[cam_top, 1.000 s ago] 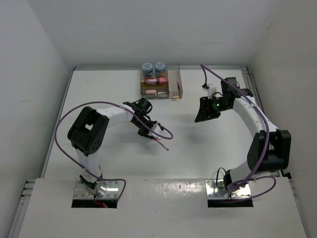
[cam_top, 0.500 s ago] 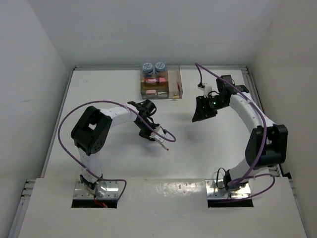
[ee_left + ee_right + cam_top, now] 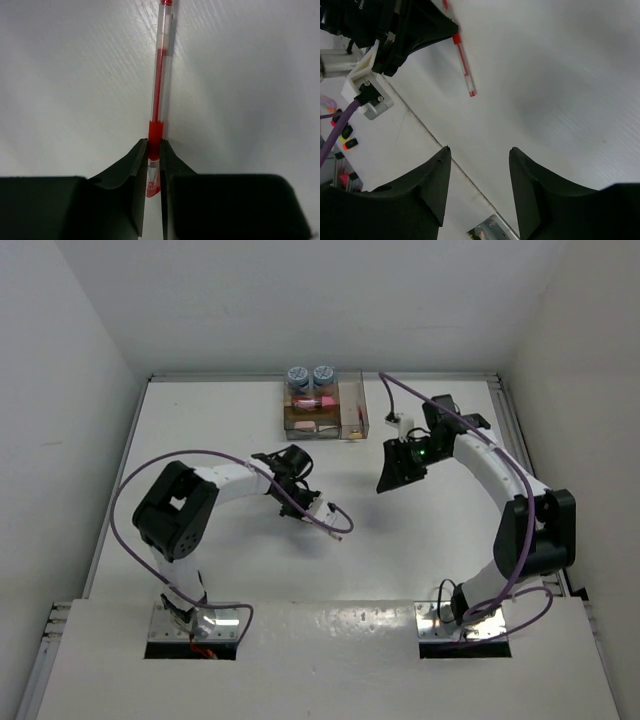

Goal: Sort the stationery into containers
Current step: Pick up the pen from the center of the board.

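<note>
My left gripper [image 3: 303,506] is shut on the grip end of a thin red pen [image 3: 326,526], which points out toward the near right just over the table. In the left wrist view the jaws [image 3: 154,146] pinch the pen [image 3: 159,75] by its red collar. My right gripper [image 3: 392,470] is open and empty above the table, right of the organiser. Its wrist view [image 3: 479,152] shows the same pen [image 3: 463,65] held by the left gripper [image 3: 420,27]. The clear organiser [image 3: 350,390] stands at the far edge with two blue-grey rolls [image 3: 297,375] and a pink piece [image 3: 312,401] in it.
White walls close in the table [image 3: 200,420] on the left, back and right. Purple cables loop over both arms. The left arm's cable [image 3: 335,508] hangs close to the pen. The arm bases sit at the near edge.
My right gripper has moved left and a little toward the near side, staying open. My left gripper has closed on the red pen and hardly moved.
</note>
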{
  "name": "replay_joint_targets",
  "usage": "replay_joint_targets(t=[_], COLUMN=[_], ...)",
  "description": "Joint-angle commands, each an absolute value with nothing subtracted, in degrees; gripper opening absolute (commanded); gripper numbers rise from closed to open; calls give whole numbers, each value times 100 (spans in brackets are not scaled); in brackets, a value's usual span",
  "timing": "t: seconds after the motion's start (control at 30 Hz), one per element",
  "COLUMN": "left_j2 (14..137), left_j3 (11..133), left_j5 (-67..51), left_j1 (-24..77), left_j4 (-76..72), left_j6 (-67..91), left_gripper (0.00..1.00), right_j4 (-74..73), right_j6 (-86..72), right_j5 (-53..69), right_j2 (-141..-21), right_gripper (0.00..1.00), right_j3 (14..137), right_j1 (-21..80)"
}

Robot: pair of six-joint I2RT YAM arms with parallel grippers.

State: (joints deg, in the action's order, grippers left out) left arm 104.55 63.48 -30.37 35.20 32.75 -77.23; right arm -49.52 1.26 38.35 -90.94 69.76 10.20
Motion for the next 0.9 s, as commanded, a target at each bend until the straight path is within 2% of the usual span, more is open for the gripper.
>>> replay_joint_targets(t=[0.0,0.27,0.43,0.7,0.87], left_j2=[9627,8851,8702,8253,8288], left_j3=[6039,6504,6504,6161,6258], left_j5=[-3225,-3340,-3138,-2936,-2813], left_j1=[3595,3814,3990,4236,4254], left_j4=[2481,2171,2373,2083,1855], left_j6=[-7428,-6777,-7224,-7523,-7444], left_gripper=[7,6,6,5,4], right_j4=[-4843,-4913,-4632,-4667,-4886], right_j6=[105,-324,-939,-924,-677], right_j5=[4376,5246,5678,5730,5775], right_j2=[-9079,-9500,-9764,-9922,-9940], right_gripper=[51,65,65,66,60], right_j3=[6760,7040,7189,7268,7339], right_j1=[1283,1828,1819,1872,2109])
